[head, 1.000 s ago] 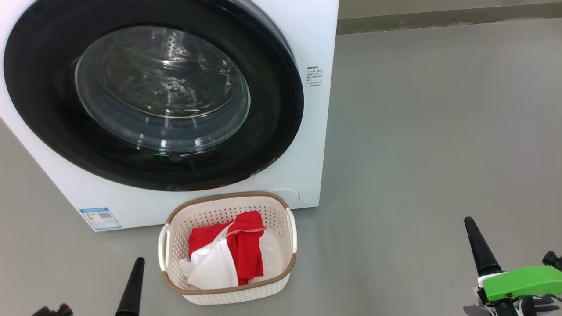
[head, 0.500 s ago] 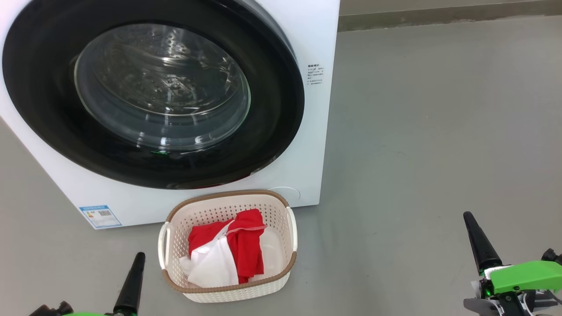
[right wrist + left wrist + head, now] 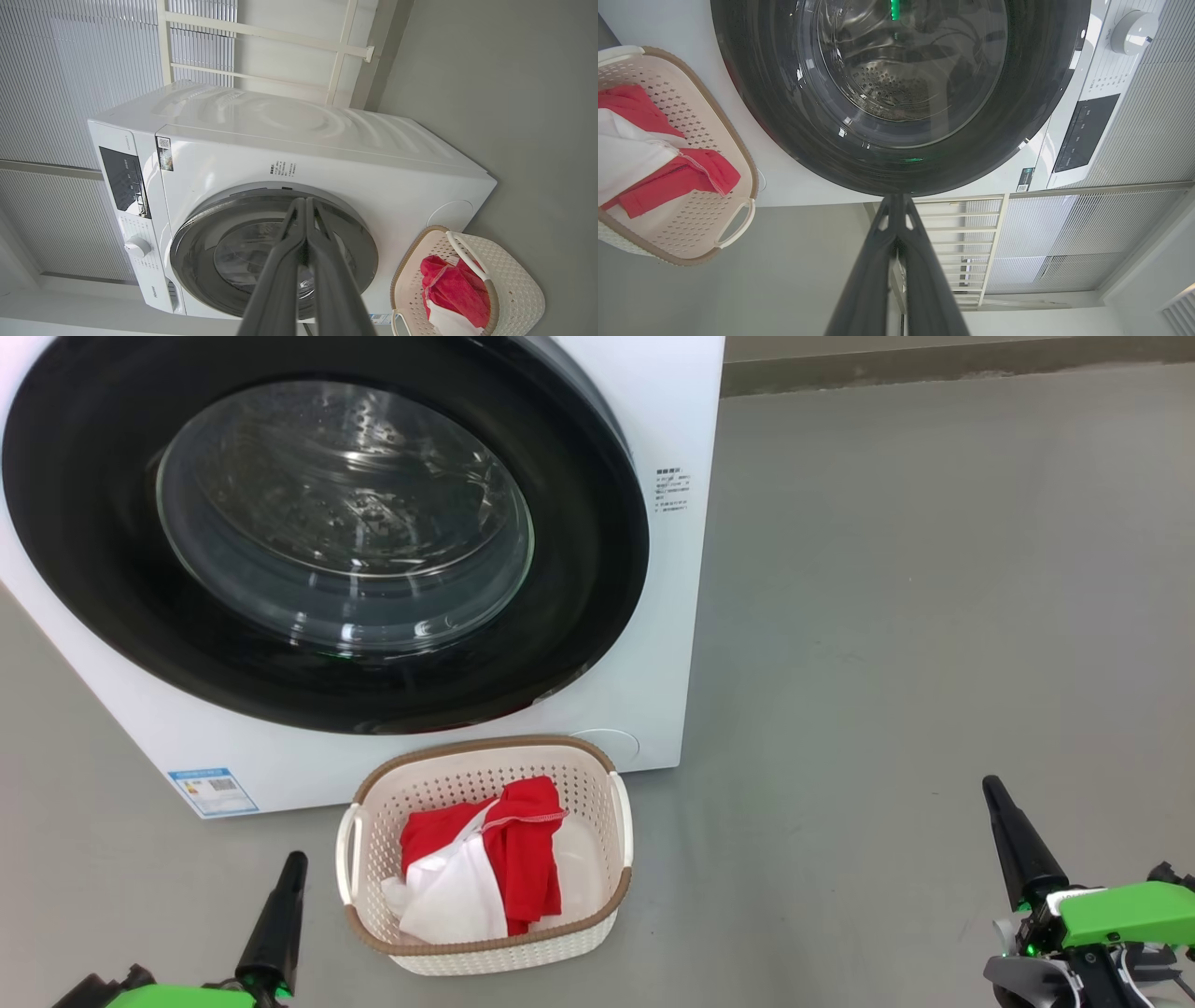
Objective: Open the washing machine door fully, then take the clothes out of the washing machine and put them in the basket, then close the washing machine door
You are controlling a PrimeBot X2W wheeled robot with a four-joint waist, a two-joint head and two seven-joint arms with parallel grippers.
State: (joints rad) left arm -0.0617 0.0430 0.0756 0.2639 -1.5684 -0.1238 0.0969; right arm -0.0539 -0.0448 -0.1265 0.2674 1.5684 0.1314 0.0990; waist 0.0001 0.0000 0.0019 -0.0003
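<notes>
From the head, the washing machine (image 3: 667,392) stands on the grey floor (image 3: 887,616) with the washing machine door (image 3: 579,541) lying against its front, apparently shut, though glare on the glass makes the seam hard to judge. The basket (image 3: 485,747) sits on the floor just before the machine's lower front edge, and the red and white clothes (image 3: 504,859) are heaped inside it. The left gripper (image 3: 291,877) hangs near the basket's left side and the right gripper (image 3: 997,803) well off to its right, each with fingers pressed together and holding nothing. From the left wrist, the left gripper (image 3: 896,205) points its joined tips at the black rim of the door (image 3: 761,116), with the basket (image 3: 752,172) and clothes (image 3: 644,154) off to one side. From the right wrist, the right gripper (image 3: 306,205), tips touching, lines up over the door (image 3: 191,242); the machine (image 3: 327,154) shows its control panel (image 3: 124,179) and knob (image 3: 136,246), and the basket (image 3: 514,280) with the clothes (image 3: 448,284) stands by its lower corner.
</notes>
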